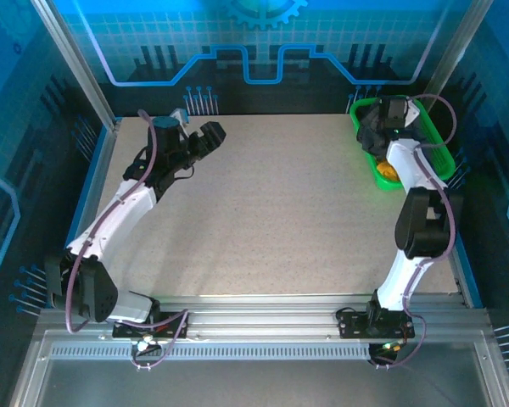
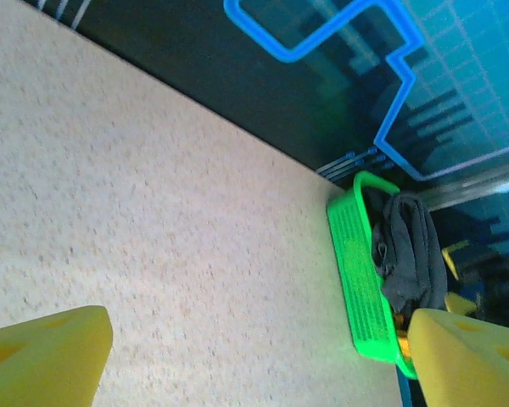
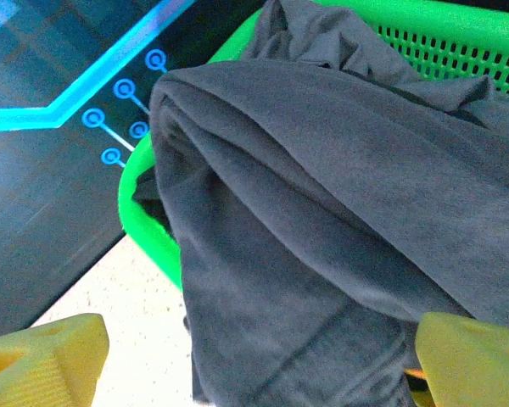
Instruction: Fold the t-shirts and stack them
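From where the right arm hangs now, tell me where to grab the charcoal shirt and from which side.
Pinch the thick rolled fold of the charcoal t-shirt that bulges over the rim of the green basket. Probably best straight down from above, with the right gripper open across that ridge: it stands proud, and the basket walls block the sides.

You have a speckled beige table [image 1: 280, 220] across the middle, evenly lit. At 12 o'clock stands a dark back wall [image 1: 254, 97] printed with bright blue line art and a pale grid. Aluminium posts [image 1: 75, 64] rise at 10 and 2 o'clock. A ribbed metal rail [image 1: 254, 309] runs along 6 o'clock.
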Robot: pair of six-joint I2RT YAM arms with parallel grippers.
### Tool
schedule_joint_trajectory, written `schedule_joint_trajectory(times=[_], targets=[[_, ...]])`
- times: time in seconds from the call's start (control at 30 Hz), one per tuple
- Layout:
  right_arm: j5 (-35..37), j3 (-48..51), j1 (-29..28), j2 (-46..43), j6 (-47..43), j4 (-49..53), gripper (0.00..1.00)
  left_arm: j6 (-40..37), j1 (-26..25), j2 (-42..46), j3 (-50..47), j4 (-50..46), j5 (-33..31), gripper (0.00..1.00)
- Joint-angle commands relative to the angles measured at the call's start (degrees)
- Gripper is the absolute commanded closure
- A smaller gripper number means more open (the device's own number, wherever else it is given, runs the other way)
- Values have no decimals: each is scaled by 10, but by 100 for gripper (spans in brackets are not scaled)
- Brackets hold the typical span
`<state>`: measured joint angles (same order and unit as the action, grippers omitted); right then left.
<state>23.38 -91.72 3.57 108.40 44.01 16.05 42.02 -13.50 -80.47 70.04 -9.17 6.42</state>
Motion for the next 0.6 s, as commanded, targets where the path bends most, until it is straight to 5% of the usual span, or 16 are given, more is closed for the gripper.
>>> schedule_joint_trajectory(times=[0.0, 0.07, 0.3, 0.37, 0.47, 0.57], targets=[[7, -50, 11, 47, 70, 70, 7, 9, -5, 19, 1, -35, 32, 13], [0, -73, 12, 78, 86, 90, 10, 10, -5, 30, -7, -39, 32, 15], [-22, -119, 12, 124, 143, 132, 47, 3, -5, 65, -34, -48, 20, 17], [-22, -118, 8, 120, 152, 130, 61, 0, -5, 68, -36, -50, 20, 18], [-11, -104, 1, 97, 159, 118, 97, -3, -5, 70, -33, -52, 21, 20], [23, -64, -13, 47, 164, 81, 100, -7, -5, 70, -25, -48, 24, 22]])
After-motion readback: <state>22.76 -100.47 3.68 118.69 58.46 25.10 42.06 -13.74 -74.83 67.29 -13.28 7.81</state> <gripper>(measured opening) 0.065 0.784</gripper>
